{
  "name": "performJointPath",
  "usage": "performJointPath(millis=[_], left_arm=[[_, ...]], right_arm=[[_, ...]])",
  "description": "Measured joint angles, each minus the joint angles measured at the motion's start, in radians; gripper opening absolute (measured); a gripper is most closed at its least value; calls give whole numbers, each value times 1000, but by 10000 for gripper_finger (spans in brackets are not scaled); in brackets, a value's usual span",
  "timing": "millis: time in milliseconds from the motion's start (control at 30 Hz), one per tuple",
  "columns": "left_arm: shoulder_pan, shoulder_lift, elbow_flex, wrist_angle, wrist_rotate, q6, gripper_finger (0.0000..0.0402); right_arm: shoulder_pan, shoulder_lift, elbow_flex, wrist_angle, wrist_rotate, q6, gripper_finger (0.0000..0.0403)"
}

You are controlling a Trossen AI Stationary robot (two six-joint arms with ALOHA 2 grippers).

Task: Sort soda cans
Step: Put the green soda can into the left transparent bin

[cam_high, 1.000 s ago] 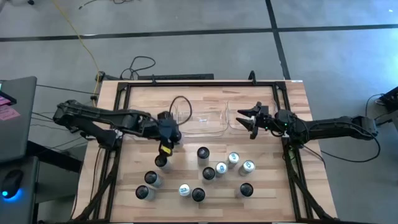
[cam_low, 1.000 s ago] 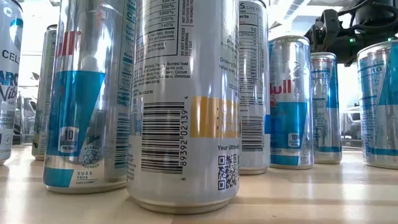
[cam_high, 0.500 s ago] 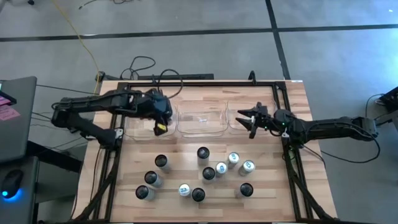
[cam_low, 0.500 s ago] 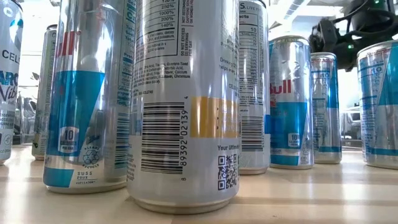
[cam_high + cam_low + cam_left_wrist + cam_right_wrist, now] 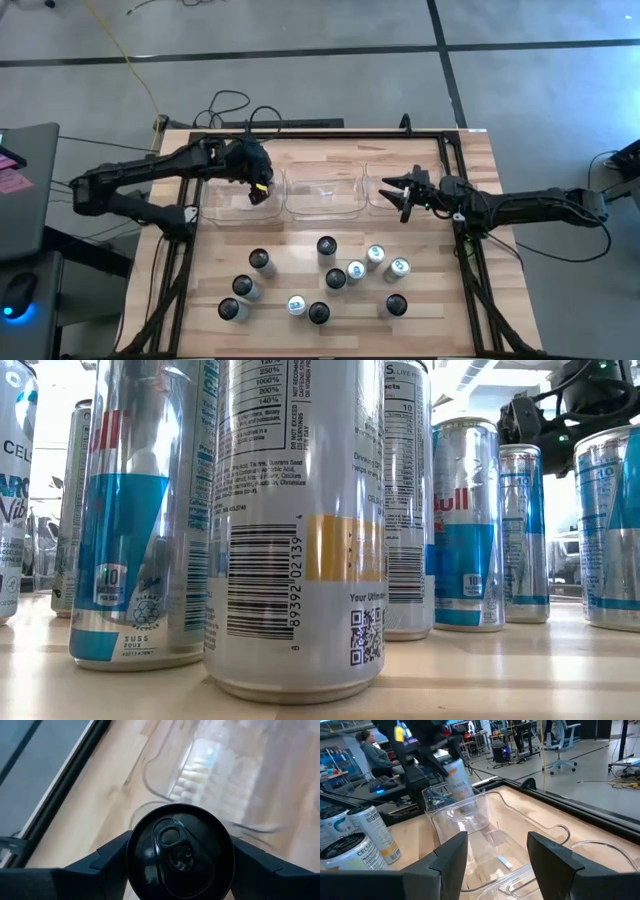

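Observation:
My left gripper (image 5: pixel 258 184) is shut on a black-topped soda can (image 5: pixel 180 852) and holds it above the left clear bin (image 5: pixel 228 200); the right wrist view shows that can (image 5: pixel 458 777) tilted over the bin. Several more silvery cans stand upright on the near half of the table, dark-topped ones such as (image 5: pixel 260 260) and light-topped ones such as (image 5: pixel 375 255); in the low view they fill the foreground (image 5: pixel 295 530). My right gripper (image 5: pixel 398 190) is open and hovers over the right clear bin (image 5: pixel 380 205), touching nothing. My left gripper pinches the can's upper end between its two fingers (image 5: pixel 107 860), one on either side of the wall just below the top rim (image 5: pixel 134 857). The fingers come from above, pointing down along the can. The can is lifted clear and hangs slightly tilted below them.
Three clear bins sit in a row on the far half: left, middle (image 5: pixel 322 190) and right. A dark frame (image 5: pixel 320 135) runs round the table. A cable loops at the far edge (image 5: pixel 230 105). A person (image 5: pixel 372 752) sits in the room beyond.
My left gripper, still shut on the can, has moved slightly down and toward the table's far edge, from above the near-left group of cans to above the left bin, turning as it went. The can went with it, lifted clear all the way.

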Motion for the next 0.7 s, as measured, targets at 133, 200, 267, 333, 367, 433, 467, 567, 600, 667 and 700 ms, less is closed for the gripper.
performJointPath(millis=[133,200,267,333,367,433,467,567,600,667,700], left_arm=[[58,0,-77,89,50,17,257],[80,1,-104,122,78,18,257],[92,0,-131,145,97,18,257],[98,-1,-147,171,99,17,257],[100,-2,-152,175,99,18,257],[102,-1,-153,175,99,15,259],[103,-1,-153,178,99,14,262],[103,0,-154,191,98,15,277],[104,0,-155,198,96,14,282],[104,1,-156,207,92,14,295],[104,1,-156,218,88,13,301]], right_arm=[[-5,0,0,-1,0,19,228],[-5,0,0,-5,0,27,228],[-4,0,0,-10,0,40,228],[-4,0,0,-15,0,41,228],[-4,0,0,-15,0,43,228],[-4,0,0,-14,0,58,228],[-4,0,0,-14,1,67,228],[-4,0,0,-14,25,71,228],[-3,0,0,-14,28,71,228],[-3,0,0,-14,31,78,228],[-3,0,0,-16,31,84,228]])
